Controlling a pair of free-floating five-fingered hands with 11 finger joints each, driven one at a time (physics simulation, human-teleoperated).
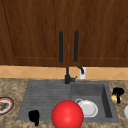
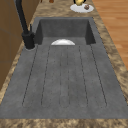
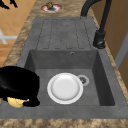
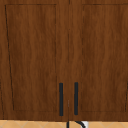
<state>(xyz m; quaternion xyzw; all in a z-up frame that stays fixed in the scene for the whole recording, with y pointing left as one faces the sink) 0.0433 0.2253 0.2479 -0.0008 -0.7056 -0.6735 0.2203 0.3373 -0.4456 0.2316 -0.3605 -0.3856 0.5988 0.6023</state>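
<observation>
Here, right hand (image 1: 118, 92) grips one yellow fruit (image 1: 114, 98); left hand (image 1: 34, 116) curled, holding nothing.

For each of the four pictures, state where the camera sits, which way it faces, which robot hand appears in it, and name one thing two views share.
Front view: faces the grey sink; left hand low, right hand curled on a small yellow object.
Left side view: looks along the sink's ribbed drainboard to the basin.
Right side view: looks over the basin; right hand on the yellow object.
Upper view: faces the brown wooden wall cabinet.
Shared: the round white plate.
</observation>
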